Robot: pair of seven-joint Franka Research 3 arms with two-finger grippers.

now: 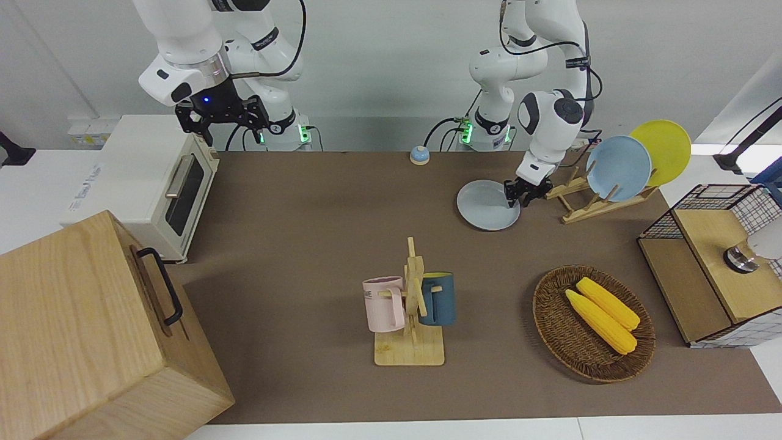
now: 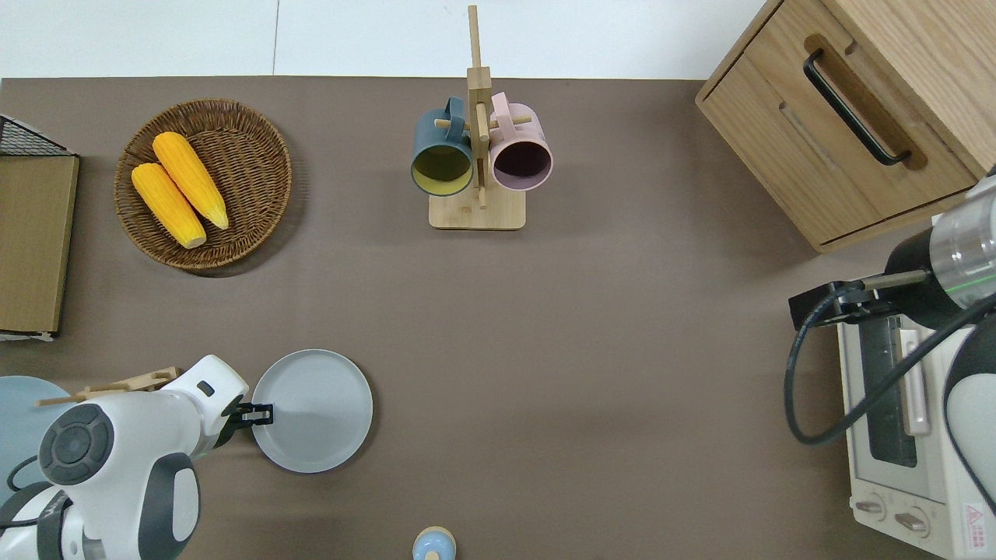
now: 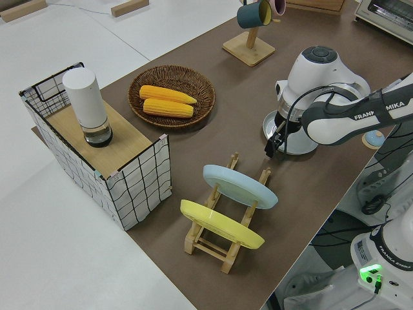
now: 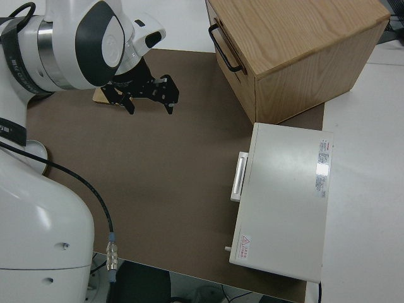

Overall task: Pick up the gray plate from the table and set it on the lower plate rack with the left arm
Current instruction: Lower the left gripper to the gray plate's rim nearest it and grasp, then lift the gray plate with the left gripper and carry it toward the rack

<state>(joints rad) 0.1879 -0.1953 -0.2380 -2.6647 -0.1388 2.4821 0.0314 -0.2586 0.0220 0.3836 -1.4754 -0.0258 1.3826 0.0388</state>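
Gray plate | stiff, smooth, likely breakable | take by raised rim | left gripper half open, closing at rim edge | rack beside gripper | right arm parked

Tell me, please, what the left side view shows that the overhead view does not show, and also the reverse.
Only the left side view shows the yellow plate on the lower plate rack and the white cylinder on the wire-sided box. Only the overhead view shows the parked right arm. Both show the left hand at the gray plate, which lies flat on the table, the sky-blue plate, the corn basket and the mug tree.
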